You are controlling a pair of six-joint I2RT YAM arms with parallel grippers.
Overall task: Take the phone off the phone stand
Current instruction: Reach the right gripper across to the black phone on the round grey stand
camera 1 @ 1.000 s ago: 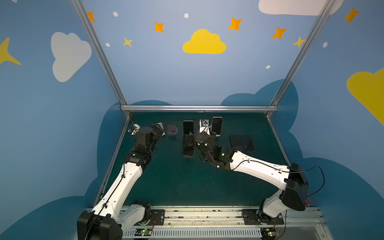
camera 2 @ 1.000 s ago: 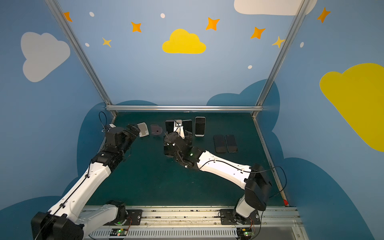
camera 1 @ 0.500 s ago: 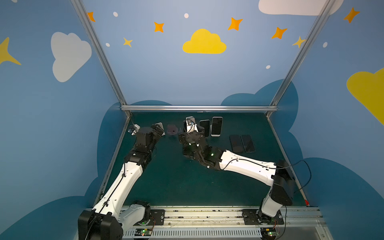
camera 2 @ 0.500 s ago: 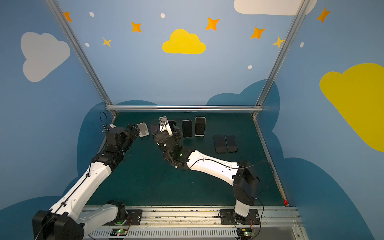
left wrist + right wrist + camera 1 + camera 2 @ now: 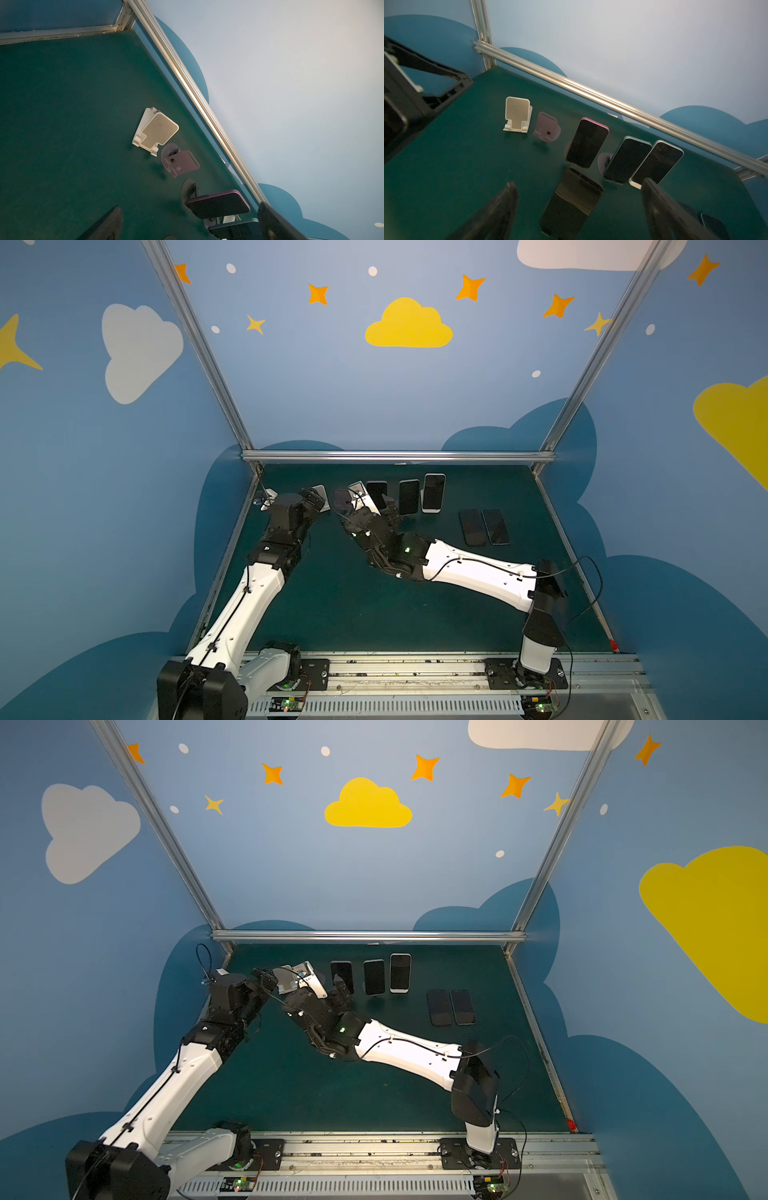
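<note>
Green mat point(image 5: 353, 614) open before phones point(image 5: 409, 496) along rail point(image 5: 395, 456)

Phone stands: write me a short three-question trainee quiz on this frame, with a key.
1. True or false: the white stand holds a phone.
2. In a top view, how many phones are propped upright in the back row?
3. The two flat phones lie: A) stacked; B) side by side on the table; C) on stands.

Key: 1 false, it is empty; 2 three; 3 B.
</note>
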